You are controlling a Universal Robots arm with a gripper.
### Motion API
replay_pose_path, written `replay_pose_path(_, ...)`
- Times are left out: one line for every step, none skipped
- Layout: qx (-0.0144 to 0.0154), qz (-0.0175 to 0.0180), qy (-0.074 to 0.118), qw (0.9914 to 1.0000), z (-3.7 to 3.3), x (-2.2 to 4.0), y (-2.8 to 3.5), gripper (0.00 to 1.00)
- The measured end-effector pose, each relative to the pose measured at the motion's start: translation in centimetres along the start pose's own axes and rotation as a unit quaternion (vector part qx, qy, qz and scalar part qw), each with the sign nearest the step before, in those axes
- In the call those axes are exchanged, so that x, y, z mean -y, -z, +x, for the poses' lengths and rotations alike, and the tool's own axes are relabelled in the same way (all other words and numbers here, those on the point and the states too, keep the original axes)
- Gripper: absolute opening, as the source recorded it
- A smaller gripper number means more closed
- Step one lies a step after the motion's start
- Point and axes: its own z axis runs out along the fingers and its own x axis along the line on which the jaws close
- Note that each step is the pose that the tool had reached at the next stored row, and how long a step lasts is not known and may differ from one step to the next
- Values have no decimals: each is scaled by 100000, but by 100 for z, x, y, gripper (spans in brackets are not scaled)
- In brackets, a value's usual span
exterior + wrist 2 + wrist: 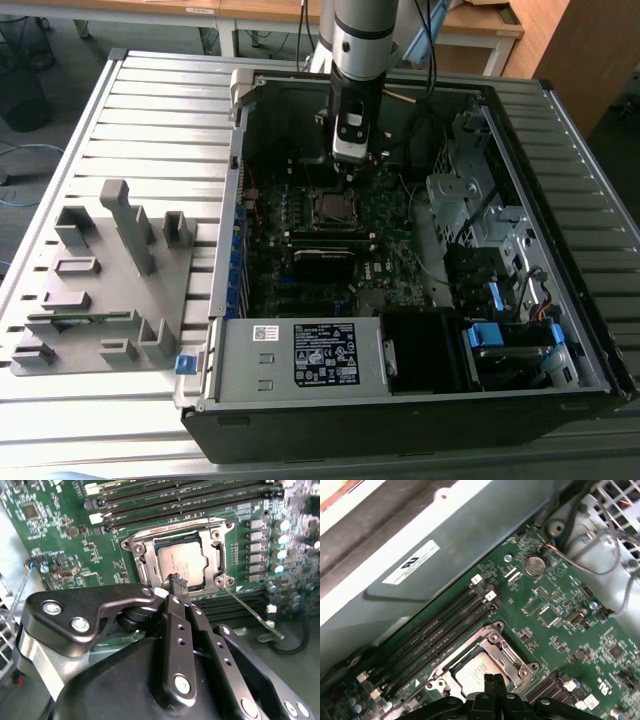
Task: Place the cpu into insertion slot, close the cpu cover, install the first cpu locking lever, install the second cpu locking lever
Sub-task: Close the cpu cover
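My gripper fingers are pressed together, holding nothing, tips at the cpu cover edge. The cpu sits in the insertion slot under the lowered cover. One locking lever sticks out sideways.

The cpu lies beneath the flat cpu cover

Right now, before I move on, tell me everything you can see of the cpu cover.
The cpu cover is a thin silvery metal frame with an open middle, lying flat and closed over the cpu, whose dull grey top shows through the opening. Screw heads sit at its corners, and green board surrounds it. The shut tool hangs at one edge; contact cannot be told. A thin metal lever juts out from one corner, apparently unlatched.
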Motion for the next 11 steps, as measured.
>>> replay_pose_path(-20,-16,895,99996,0,0,0,11)
replay_pose_path(-42,-31,1794,99984,0,0,0,11)
replay_pose_path(-65,-51,2744,99962,0,0,0,11)
replay_pose_path(-84,-66,3646,99933,0,0,0,11)
replay_pose_path(-106,-85,4538,99897,0,0,0,11)
replay_pose_path(-127,-101,5442,99852,0,0,0,11)
replay_pose_path(-150,-118,6334,99799,0,0,0,11)
replay_pose_path(-169,-134,7233,99738,0,0,0,11)
replay_pose_path(-191,-152,8134,99668,0,0,0,11)
replay_pose_path(-214,-171,9103,99584,0,0,0,11)
replay_pose_path(-235,-188,10006,99498,0,0,0,11)
